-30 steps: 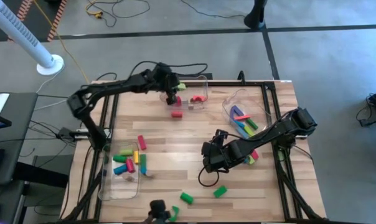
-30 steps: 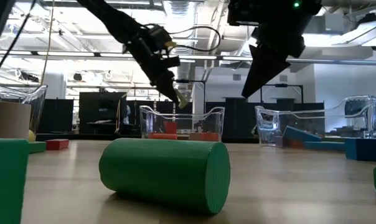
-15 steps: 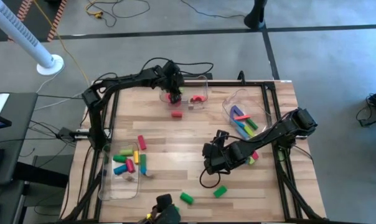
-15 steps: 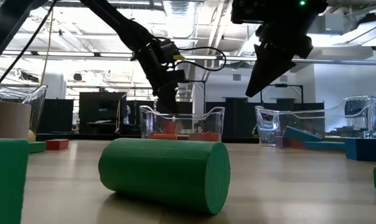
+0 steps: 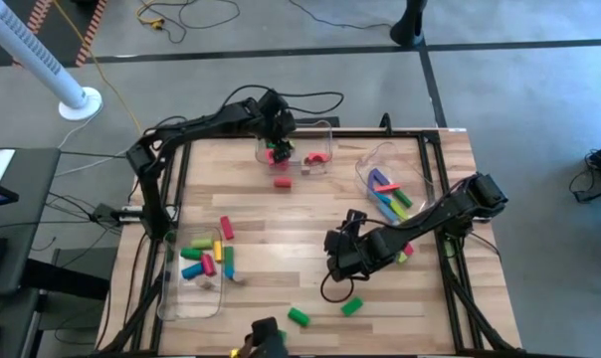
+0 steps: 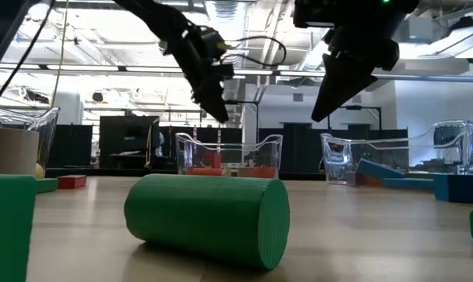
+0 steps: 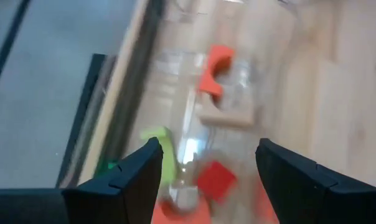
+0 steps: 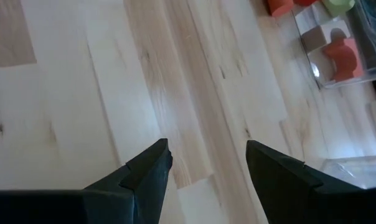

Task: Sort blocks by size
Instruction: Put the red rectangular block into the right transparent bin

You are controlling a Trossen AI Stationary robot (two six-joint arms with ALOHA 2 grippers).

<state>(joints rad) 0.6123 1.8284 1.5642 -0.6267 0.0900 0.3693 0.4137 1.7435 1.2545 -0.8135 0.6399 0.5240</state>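
Note:
My left gripper [image 5: 279,142] [image 7: 208,144] hangs open just above the clear bin [image 5: 330,129] at the table's far middle, with nothing between its fingers. In that bin lie a red cube [image 7: 216,180], a red arch [image 7: 214,65], a tan block [image 7: 228,115] and a yellow-green block [image 7: 160,146]. One red block [image 5: 282,182] lies on the table just near of the bin. My right gripper [image 5: 336,267] [image 8: 206,146] is open and empty above bare wood right of centre. Two green blocks [image 5: 299,316] [image 5: 351,305] lie by the near edge.
A clear bin [image 5: 378,159] at the right holds purple, blue and green long blocks. Another clear bin [image 5: 171,298] at the near left holds several blocks, and a red bar [image 5: 226,229] lies beside it. Bare wood shows in the table's middle.
My left gripper has moved toward the far edge over the clear bin, dipped down into it, opened, and risen again above its rim. Which block it let go I cannot tell.

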